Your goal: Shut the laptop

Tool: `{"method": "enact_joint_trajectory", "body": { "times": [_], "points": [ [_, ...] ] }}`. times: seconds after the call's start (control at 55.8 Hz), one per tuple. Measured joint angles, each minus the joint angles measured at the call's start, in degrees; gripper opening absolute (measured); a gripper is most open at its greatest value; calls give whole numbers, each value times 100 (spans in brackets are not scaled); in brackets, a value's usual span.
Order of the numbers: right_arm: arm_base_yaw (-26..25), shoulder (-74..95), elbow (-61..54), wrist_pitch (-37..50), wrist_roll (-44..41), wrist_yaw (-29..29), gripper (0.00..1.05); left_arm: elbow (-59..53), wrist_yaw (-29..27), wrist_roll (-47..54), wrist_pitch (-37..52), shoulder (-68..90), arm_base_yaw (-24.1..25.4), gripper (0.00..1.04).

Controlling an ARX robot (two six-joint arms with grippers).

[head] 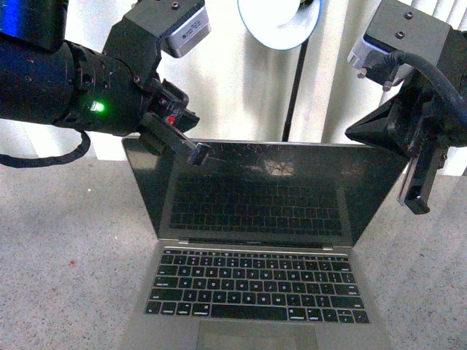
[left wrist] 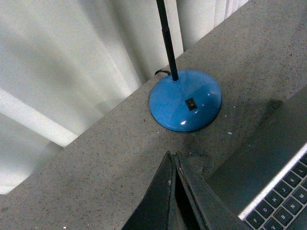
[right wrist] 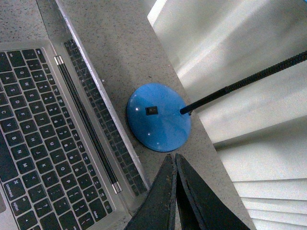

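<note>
The silver-grey laptop (head: 255, 240) stands open on the speckled table, its scratched black screen (head: 263, 189) upright and facing me, black keys (head: 255, 284) below. My left gripper (head: 198, 154) is shut and empty, its tip at the screen's upper left edge. My right gripper (head: 417, 204) is shut and empty, hanging by the screen's upper right corner. In the left wrist view the shut gripper (left wrist: 172, 155) points behind the lid (left wrist: 259, 158). In the right wrist view the shut gripper (right wrist: 173, 157) sits behind the laptop (right wrist: 48, 134).
A blue lamp base (left wrist: 185, 100) with a black stalk stands behind the laptop; it also shows in the right wrist view (right wrist: 158, 117). The lamp's head (head: 279, 20) hangs above the screen. White curtains (head: 241, 80) back the table (head: 66, 248).
</note>
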Motion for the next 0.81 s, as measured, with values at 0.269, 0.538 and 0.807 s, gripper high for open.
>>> {"method": "enact_joint_trajectory", "body": {
  "times": [0.269, 0.538, 0.807],
  "points": [
    [-52, 39, 7, -256, -157, -140, 3, -94, 129, 256, -149, -44, 24, 4],
    [-42, 22, -101, -494, -361, -210, 3, -306, 177, 433, -308, -146, 63, 4],
    [17, -166, -356, -739, -605, -258, 3, -579, 275, 503, -415, -284, 79, 4]
  ]
}}
